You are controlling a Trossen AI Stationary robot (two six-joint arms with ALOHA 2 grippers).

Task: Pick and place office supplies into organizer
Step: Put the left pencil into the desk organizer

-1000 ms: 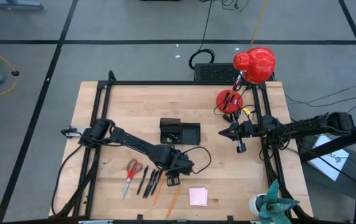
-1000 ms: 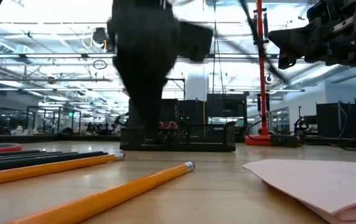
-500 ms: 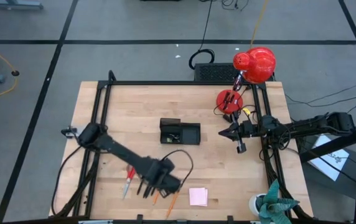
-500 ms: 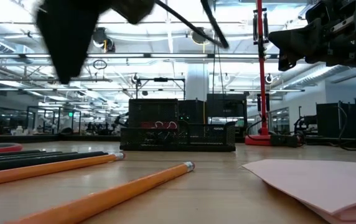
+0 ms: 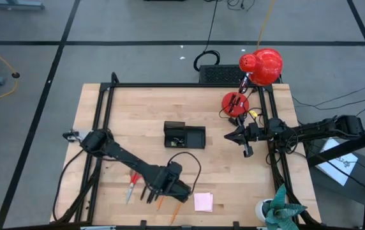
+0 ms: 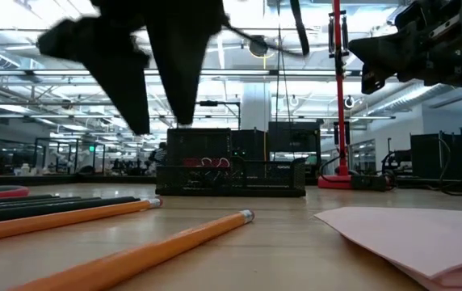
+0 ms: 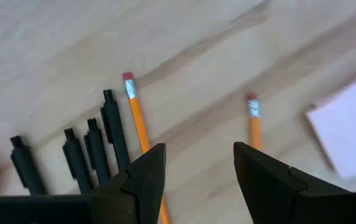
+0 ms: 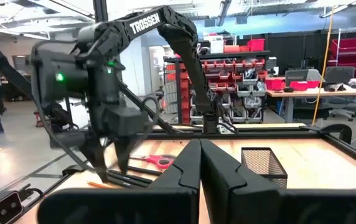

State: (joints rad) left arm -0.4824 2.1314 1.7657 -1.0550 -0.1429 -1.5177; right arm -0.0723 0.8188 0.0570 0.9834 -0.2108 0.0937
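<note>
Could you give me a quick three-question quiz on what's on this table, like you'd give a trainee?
1. True or false: the left gripper hangs open above the orange pencils.
2. Which lies nearest the pink sticky-note pad? A) the scissors B) a pencil C) the organizer
3. Fill in: the right gripper waits near the red ____, its fingers shut.

Key:
1. True; nothing is between its fingers.
2. B
3. lamp
</note>
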